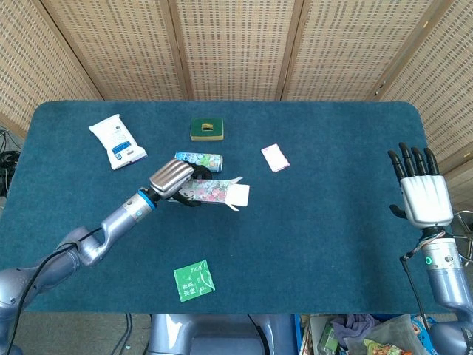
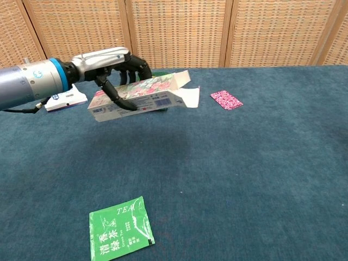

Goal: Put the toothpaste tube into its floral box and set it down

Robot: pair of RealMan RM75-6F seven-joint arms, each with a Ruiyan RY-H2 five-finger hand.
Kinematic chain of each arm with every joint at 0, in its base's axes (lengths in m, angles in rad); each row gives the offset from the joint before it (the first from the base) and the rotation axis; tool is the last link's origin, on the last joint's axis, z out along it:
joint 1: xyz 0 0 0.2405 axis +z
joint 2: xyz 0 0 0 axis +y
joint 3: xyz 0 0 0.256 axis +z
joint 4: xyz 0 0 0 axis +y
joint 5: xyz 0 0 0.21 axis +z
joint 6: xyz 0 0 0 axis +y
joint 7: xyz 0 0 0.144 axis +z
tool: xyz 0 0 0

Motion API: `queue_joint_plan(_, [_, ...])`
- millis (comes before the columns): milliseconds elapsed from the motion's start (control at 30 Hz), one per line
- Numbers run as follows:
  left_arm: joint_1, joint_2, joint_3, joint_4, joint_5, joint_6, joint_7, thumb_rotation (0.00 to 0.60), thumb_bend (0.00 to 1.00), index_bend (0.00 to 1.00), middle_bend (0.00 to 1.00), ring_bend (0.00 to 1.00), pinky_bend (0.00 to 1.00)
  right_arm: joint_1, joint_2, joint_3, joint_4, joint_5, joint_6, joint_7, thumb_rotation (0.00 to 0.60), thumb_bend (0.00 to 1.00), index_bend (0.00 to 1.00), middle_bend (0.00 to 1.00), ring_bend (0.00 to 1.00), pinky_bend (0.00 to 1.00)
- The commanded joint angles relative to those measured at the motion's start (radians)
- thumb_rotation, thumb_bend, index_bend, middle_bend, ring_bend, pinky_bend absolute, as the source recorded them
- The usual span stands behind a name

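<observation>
My left hand (image 1: 173, 180) grips the floral toothpaste box (image 1: 213, 191) by its closed end. The box is nearly level, low over the table left of centre. In the chest view the same hand (image 2: 110, 66) wraps its fingers over the box (image 2: 139, 98), whose open flaps (image 2: 186, 93) point right. No toothpaste tube shows, and the inside of the box is hidden. My right hand (image 1: 421, 189) hovers at the table's right edge with fingers spread upward and nothing in it. The chest view does not show it.
A teal can-shaped item (image 1: 198, 157) lies just behind the box. A white wipes pack (image 1: 117, 140) is at the back left and a green sponge pack (image 1: 207, 129) at the back centre. A pink card (image 1: 274, 157) lies to the right. A green tea sachet (image 2: 120, 228) lies near the front edge.
</observation>
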Motion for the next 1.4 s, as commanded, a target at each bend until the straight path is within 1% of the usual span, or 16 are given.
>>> queue_joint_plan(33, [0.022,0.029,0.02,-0.03,-0.016,-0.044,0.026,0.6,0.22,0.55,0.5,0.49,0.51,-0.005,-0.003,0.002,0.001,-0.003,-0.002,0.001,0.6,0.0,0.0,0.0,0.0,0.0])
queue_joint_plan(200, [0.032,0.04,0.03,-0.039,-0.015,-0.072,0.056,0.6,0.22,0.55,0.5,0.48,0.51,-0.011,-0.006,0.007,-0.002,-0.008,-0.003,-0.002,0.6,0.0,0.0,0.0,0.0,0.0])
queue_joint_plan(233, [0.032,0.04,0.03,-0.04,-0.016,-0.082,0.064,0.6,0.22,0.55,0.49,0.47,0.51,-0.012,-0.006,0.009,-0.004,-0.008,-0.004,-0.004,0.6,0.0,0.0,0.0,0.0,0.0])
queue_joint_plan(267, [0.032,0.041,0.031,-0.043,-0.018,-0.092,0.069,0.6,0.22,0.55,0.46,0.42,0.48,-0.013,-0.006,0.01,-0.006,-0.009,-0.004,-0.006,0.6,0.0,0.0,0.0,0.0,0.0])
queue_joint_plan(333, [0.03,0.044,0.031,-0.049,-0.021,-0.111,0.077,0.6,0.22,0.5,0.35,0.24,0.36,-0.014,-0.006,0.013,-0.009,-0.01,-0.004,-0.009,0.6,0.0,0.0,0.0,0.0,0.0])
queue_joint_plan(367, [0.03,0.045,0.032,-0.052,-0.023,-0.12,0.08,0.6,0.22,0.44,0.26,0.14,0.28,-0.015,-0.006,0.013,-0.011,-0.011,-0.003,-0.01,0.6,0.0,0.0,0.0,0.0,0.0])
queue_joint_plan(400, [0.029,0.047,0.034,-0.058,-0.028,-0.14,0.088,0.6,0.22,0.34,0.14,0.05,0.2,-0.016,-0.006,0.014,-0.013,-0.014,-0.002,-0.012,0.6,0.0,0.0,0.0,0.0,0.0])
queue_joint_plan(467, [0.024,0.056,0.035,-0.071,-0.041,-0.183,0.109,0.6,0.22,0.19,0.03,0.0,0.12,-0.018,-0.007,0.014,-0.016,-0.016,-0.002,-0.015,0.6,0.0,0.0,0.0,0.0,0.0])
queue_joint_plan(500, [0.023,0.059,0.033,-0.078,-0.047,-0.193,0.115,0.6,0.22,0.11,0.0,0.0,0.08,-0.019,-0.007,0.015,-0.017,-0.017,-0.001,-0.016,0.6,0.0,0.0,0.0,0.0,0.0])
queue_joint_plan(600, [0.025,0.072,0.02,-0.11,-0.076,-0.228,0.139,0.6,0.22,0.0,0.0,0.0,0.03,-0.024,-0.01,0.016,-0.019,-0.019,-0.001,-0.015,0.6,0.0,0.0,0.0,0.0,0.0])
queue_joint_plan(733, [0.026,0.1,0.006,-0.157,-0.095,-0.25,0.154,0.6,0.22,0.0,0.0,0.0,0.0,-0.031,-0.012,0.018,-0.019,-0.024,0.0,-0.009,0.6,0.0,0.0,0.0,0.0,0.0])
queue_joint_plan(900, [0.048,0.154,-0.025,-0.225,-0.101,-0.191,0.136,0.6,0.22,0.0,0.0,0.0,0.0,-0.044,-0.013,0.021,-0.016,-0.034,0.008,0.016,0.6,0.0,0.0,0.0,0.0,0.0])
queue_joint_plan(1000, [0.071,0.229,-0.036,-0.308,-0.102,-0.154,0.131,0.6,0.2,0.0,0.0,0.0,0.0,-0.059,-0.021,0.015,0.002,-0.059,0.019,0.05,0.6,0.0,0.0,0.0,0.0,0.0])
queue_joint_plan(1100, [0.112,0.322,-0.048,-0.412,-0.121,-0.095,0.197,0.6,0.17,0.0,0.0,0.0,0.0,-0.08,-0.037,0.0,0.038,-0.1,0.037,0.109,0.6,0.0,0.0,0.0,0.0,0.0])
queue_joint_plan(1233, [0.179,0.442,-0.061,-0.562,-0.172,-0.021,0.316,0.6,0.17,0.0,0.0,0.0,0.0,-0.11,-0.058,-0.021,0.098,-0.184,0.078,0.217,0.6,0.0,0.0,0.0,0.0,0.0])
queue_joint_plan(1400, [0.296,0.539,-0.054,-0.711,-0.209,0.128,0.458,0.6,0.17,0.0,0.0,0.0,0.0,-0.148,-0.072,-0.058,0.161,-0.296,0.135,0.361,0.6,0.0,0.0,0.0,0.0,0.0])
